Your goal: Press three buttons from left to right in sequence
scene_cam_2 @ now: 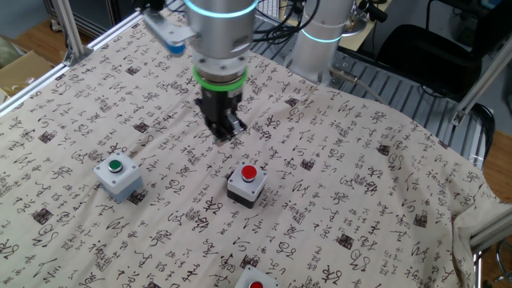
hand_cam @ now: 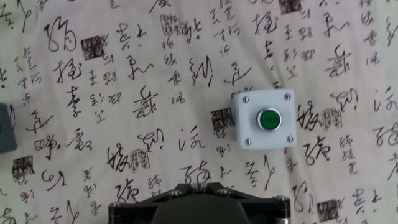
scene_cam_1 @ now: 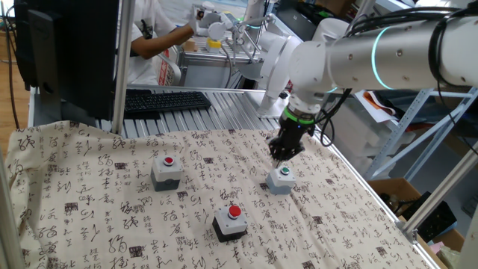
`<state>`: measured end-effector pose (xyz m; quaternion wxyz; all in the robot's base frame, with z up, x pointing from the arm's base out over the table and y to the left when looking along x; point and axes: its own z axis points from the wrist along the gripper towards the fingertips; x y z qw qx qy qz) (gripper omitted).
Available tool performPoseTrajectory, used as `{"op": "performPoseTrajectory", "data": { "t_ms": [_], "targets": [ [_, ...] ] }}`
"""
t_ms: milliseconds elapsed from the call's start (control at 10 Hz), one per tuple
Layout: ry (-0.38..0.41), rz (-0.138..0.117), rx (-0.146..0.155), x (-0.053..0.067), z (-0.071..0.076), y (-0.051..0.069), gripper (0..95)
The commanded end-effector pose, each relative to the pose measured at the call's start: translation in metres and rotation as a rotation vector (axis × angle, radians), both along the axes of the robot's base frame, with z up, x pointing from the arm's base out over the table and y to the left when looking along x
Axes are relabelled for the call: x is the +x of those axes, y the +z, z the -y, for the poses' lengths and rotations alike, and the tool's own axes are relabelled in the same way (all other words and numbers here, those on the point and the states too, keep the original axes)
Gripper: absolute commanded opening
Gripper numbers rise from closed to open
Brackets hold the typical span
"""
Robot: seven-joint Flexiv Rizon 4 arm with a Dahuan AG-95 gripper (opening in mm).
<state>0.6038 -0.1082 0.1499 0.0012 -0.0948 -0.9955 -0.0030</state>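
Table cover: a beige cloth (scene_cam_1: 97,194) printed with black calligraphy signs, a little wrinkled at the edges.
Table surface: ribbed metal (scene_cam_1: 224,104), visible behind the cloth.
Keyboard: a black keyboard (scene_cam_1: 166,100) lies on the metal part.
Frame: aluminium posts (scene_cam_1: 119,67) stand at the table side.
Floor: a cardboard box (scene_cam_2: 20,72) stands beside the table.
Chair: a black chair (scene_cam_2: 432,48) behind the table.
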Motion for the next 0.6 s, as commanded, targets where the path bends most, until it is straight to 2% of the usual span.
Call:
{"op": "performPoseTrajectory", "data": {
  "t_ms": [100, 400, 500, 600],
  "targets": [
    [0.01, 0.0, -0.002, 0.009, 0.008, -0.002, 0.0],
    [0.028, 0.005, -0.01, 0.018, 0.023, -0.008, 0.0],
    [0.034, 0.008, -0.026, 0.02, 0.028, -0.011, 0.0],
    [0.036, 0.009, -0.028, 0.021, 0.03, -0.012, 0.0]
  ]
}}
